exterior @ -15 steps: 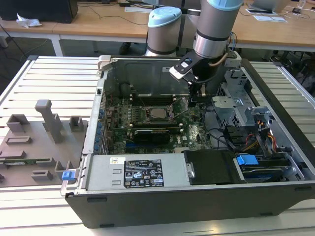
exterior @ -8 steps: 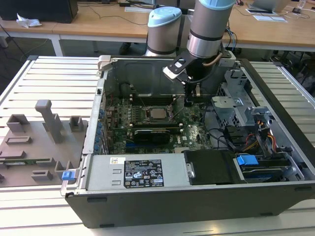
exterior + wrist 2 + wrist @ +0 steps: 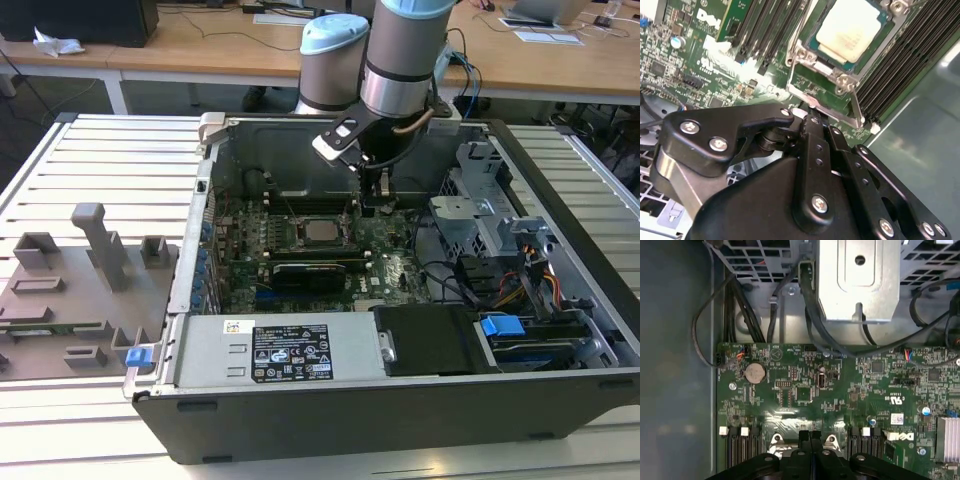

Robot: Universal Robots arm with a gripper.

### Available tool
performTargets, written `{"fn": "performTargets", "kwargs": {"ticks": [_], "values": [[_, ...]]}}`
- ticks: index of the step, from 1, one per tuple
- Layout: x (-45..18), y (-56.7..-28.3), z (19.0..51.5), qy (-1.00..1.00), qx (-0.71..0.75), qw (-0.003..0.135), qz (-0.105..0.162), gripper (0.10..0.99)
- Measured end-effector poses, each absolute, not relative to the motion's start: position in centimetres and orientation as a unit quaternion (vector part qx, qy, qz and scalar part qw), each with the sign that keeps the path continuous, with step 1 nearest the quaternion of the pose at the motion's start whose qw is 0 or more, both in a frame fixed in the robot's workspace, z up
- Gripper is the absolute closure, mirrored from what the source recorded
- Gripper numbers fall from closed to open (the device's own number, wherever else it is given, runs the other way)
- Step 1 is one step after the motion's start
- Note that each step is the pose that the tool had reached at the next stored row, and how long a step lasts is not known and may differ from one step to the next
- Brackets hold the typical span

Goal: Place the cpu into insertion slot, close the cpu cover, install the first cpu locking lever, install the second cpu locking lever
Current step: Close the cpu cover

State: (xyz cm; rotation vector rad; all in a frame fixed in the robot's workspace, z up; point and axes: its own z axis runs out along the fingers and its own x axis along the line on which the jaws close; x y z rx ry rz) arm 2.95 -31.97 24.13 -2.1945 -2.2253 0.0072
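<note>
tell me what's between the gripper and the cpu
Between gripper and cpu in the second wrist view: the silver edge of the cpu cover and a metal lever.

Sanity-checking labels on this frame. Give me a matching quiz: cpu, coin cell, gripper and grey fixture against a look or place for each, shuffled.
Things:
1. cpu
2. coin cell
3. gripper
4. grey fixture

Look or place:
A. on the table outside the case, at the exterior view's left
B. black, fingers shut, low over the board
C. round, silver, set on the green board
D. square, dull silver-grey top

Pairs: 1-D, 2-C, 3-B, 4-A
</note>
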Motion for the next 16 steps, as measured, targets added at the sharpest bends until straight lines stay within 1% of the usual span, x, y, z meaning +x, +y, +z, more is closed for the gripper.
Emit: {"fn": "performTargets", "kwargs": {"ticks": [16], "values": [[0.3,-32.0,24.1,-0.712,-0.702,0.008,0.002,0.980]]}}
